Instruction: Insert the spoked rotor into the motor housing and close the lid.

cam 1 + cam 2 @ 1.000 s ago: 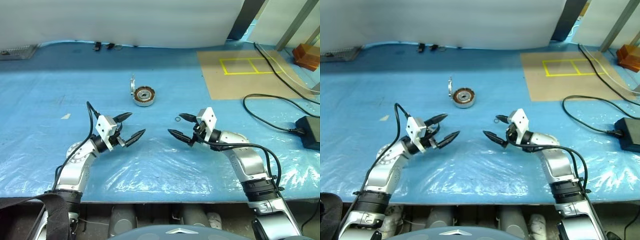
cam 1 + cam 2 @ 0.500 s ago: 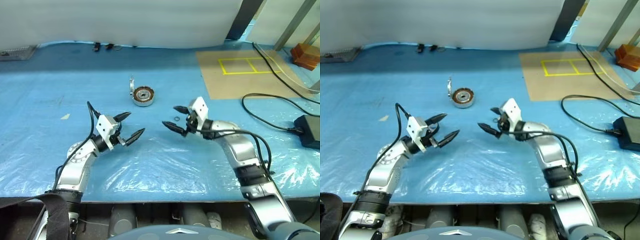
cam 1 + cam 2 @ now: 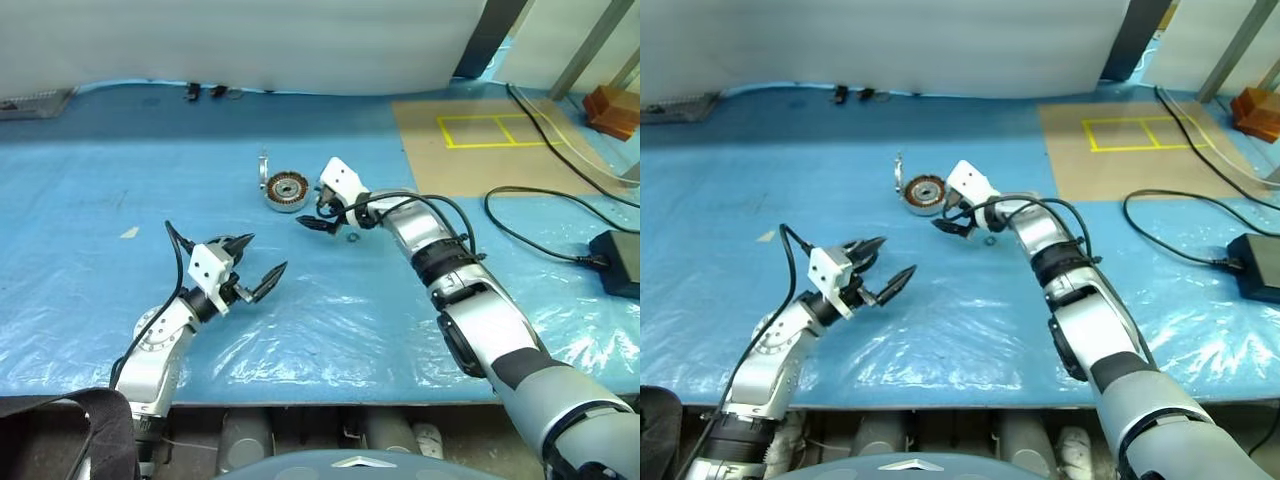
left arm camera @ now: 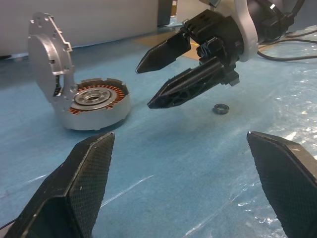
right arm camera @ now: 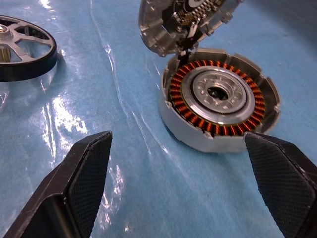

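The motor housing (image 3: 288,192), a round puck with copper windings, sits on the blue sheet. Its lid (image 3: 264,170) stands upright, hinged at the housing's left edge. My right gripper (image 3: 312,214) hovers open just right of the housing, pointing at it, with nothing between its fingers. In the right wrist view the housing (image 5: 218,99) lies straight ahead between the open fingers. In that view the spoked rotor (image 5: 22,49), dark-rimmed, lies flat off to one side. My left gripper (image 3: 258,262) is open and empty, nearer the table's front.
A small metal ring (image 3: 352,237) lies on the sheet just below the right gripper. A brown board with yellow tape (image 3: 480,130) is at the back right. Black cables and a power brick (image 3: 618,262) lie at the right edge.
My right arm has swung forward and to the left, from the middle of the sheet to just beside the housing. The left gripper has stayed about where it was, still open.
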### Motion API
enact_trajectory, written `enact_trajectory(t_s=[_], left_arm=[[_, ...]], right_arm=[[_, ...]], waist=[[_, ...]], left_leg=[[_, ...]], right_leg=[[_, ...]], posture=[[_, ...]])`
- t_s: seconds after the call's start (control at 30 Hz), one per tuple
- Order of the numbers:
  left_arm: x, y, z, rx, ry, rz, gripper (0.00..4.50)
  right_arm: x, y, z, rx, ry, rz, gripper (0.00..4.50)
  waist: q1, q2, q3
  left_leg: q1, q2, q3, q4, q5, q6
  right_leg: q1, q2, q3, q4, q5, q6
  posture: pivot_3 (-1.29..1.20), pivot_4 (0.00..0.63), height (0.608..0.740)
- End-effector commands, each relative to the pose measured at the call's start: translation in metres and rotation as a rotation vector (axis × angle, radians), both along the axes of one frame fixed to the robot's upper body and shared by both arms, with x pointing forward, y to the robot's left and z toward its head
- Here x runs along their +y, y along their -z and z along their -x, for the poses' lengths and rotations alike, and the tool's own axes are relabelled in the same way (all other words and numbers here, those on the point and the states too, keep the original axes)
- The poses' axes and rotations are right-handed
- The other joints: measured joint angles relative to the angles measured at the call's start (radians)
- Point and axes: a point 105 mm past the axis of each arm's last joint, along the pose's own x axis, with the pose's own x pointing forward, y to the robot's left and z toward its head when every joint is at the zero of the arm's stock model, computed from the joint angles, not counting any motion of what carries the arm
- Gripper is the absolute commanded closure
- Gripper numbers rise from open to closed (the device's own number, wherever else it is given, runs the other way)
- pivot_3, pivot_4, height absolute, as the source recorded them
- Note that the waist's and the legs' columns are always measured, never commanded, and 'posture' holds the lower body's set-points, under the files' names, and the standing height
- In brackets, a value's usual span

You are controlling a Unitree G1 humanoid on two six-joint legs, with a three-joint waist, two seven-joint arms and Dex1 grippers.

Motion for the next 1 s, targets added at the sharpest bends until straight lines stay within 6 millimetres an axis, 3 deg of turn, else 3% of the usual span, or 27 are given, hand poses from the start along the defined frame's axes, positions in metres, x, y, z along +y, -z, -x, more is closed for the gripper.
enact_trajectory(t_s=[0.03,0.33,0.97,1.0], left_arm=[[0.003,-0.013,0.005,-0.049,-0.026,0.000,0.00],[0.007,-0.013,0.015,-0.043,-0.092,0.008,0.00],[0.009,-0.010,0.019,-0.033,-0.125,0.015,0.00],[0.009,-0.010,0.019,-0.033,-0.125,0.016,0.00]], right_arm=[[0.012,-0.019,-0.009,-0.117,-0.006,0.047,0.02],[0.024,-0.009,-0.012,-0.139,0.001,0.156,0.02],[0.027,0.015,-0.007,-0.237,-0.096,0.475,0.02],[0.028,0.016,-0.007,-0.235,-0.100,0.489,0.20]], waist=[[0.000,0.000,0.000],[0.000,0.002,0.001],[0.000,0.006,0.004],[0.000,0.006,0.004]], left_leg=[[0.000,0.000,0.000,0.001,0.000,0.000],[0.001,0.001,0.001,0.002,-0.004,-0.001],[0.001,0.002,0.001,0.003,-0.004,-0.001],[0.001,0.002,0.001,0.003,-0.004,-0.001]], right_leg=[[0.000,0.000,0.000,0.001,0.000,0.000],[0.000,0.000,0.000,0.004,-0.001,-0.001],[-0.001,0.000,0.000,0.006,-0.001,-0.002],[-0.001,0.000,0.000,0.006,-0.001,-0.002]], posture=[[0.00,0.150,0.740],[0.00,0.150,0.740],[0.00,0.150,0.740],[0.00,0.150,0.740]])
